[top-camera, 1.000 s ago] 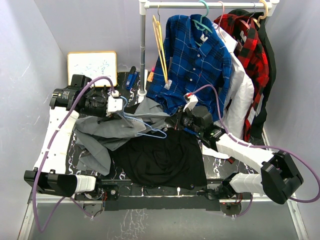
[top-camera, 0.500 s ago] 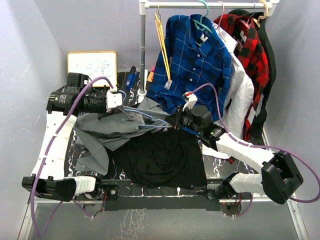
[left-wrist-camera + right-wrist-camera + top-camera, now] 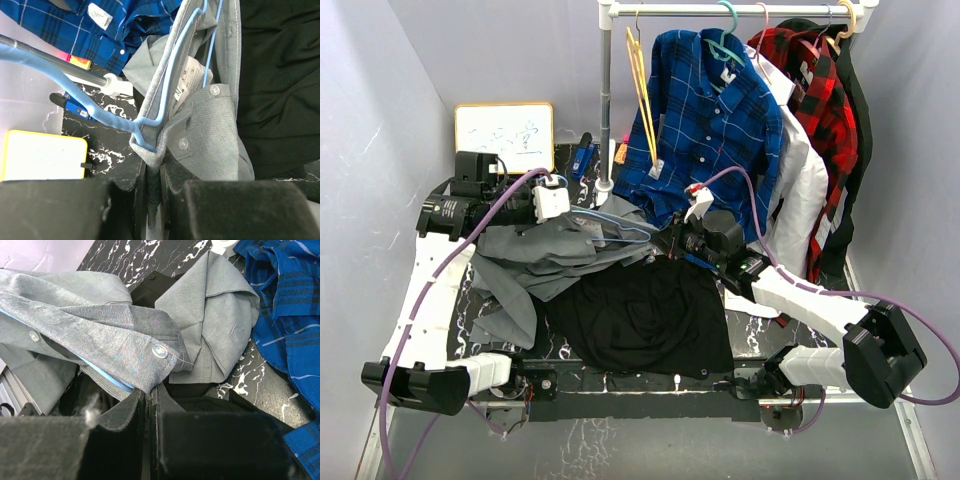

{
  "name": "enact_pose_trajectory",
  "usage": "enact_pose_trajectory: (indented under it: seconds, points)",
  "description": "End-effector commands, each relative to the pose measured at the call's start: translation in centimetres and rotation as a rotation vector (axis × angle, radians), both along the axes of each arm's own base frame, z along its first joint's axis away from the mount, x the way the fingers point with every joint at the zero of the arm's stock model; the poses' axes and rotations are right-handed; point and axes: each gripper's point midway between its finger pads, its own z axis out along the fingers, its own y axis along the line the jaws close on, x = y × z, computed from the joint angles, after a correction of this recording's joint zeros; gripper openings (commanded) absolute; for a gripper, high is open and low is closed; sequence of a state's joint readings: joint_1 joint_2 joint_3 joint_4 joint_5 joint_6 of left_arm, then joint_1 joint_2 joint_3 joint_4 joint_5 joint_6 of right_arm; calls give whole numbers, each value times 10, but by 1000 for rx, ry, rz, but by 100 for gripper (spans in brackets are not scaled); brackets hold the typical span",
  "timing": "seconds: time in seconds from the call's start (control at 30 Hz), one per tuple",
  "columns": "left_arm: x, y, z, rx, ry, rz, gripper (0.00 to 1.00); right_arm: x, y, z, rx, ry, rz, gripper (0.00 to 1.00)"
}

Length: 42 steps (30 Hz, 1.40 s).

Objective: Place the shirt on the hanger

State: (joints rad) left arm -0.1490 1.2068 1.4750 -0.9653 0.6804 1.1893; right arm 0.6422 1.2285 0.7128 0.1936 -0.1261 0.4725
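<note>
The grey shirt lies crumpled on the table's left half, its upper part lifted between my two grippers. The light-blue hanger runs inside that lifted part. My left gripper is shut on a fold of shirt fabric wrapped over the hanger's corner; the left wrist view shows the gripper, the hanger and the shirt. My right gripper is shut on the shirt's buttoned edge; the right wrist view shows the gripper and the hanger under the fabric.
A black cloth covers the table's middle front. A rack pole stands at the back with yellow hangers, a teal hanger, a blue plaid shirt and a red plaid shirt. A whiteboard leans at the back left.
My left gripper has risen and moved back with the shirt and hanger. The hanger is still in the shirt and spans between the grippers. The right gripper has not moved.
</note>
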Motion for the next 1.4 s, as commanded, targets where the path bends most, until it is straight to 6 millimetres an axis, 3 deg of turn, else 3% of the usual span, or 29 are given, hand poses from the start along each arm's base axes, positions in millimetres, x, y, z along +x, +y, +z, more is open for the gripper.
enact_pose_trajectory:
  seconds: [0.0,0.17,0.27,0.6,0.8,0.9,1.17,1.27,1.37]
  points:
    - [13,35,13,138,-150,102,0,19,-33,-12,-113,5,-151,0]
    - [-1,43,-10,223,-104,56,0,26,-40,12,-144,-44,-183,0]
    - [1,48,-16,247,-123,74,0,31,-43,29,-164,-82,-197,0]
    - [51,65,16,152,-288,376,0,24,-25,56,-140,-41,-98,0]
    - [59,81,20,220,-340,443,0,25,-36,40,-232,-2,-127,0]
    - [56,82,11,239,-320,436,0,20,-26,50,-191,0,-78,0]
    - [53,67,-52,385,-281,459,0,-13,31,132,-25,-85,44,0]
    - [55,48,-50,342,-278,471,0,-31,53,140,4,-78,100,0]
    - [65,34,-33,261,-286,500,0,-48,70,131,7,-44,142,0]
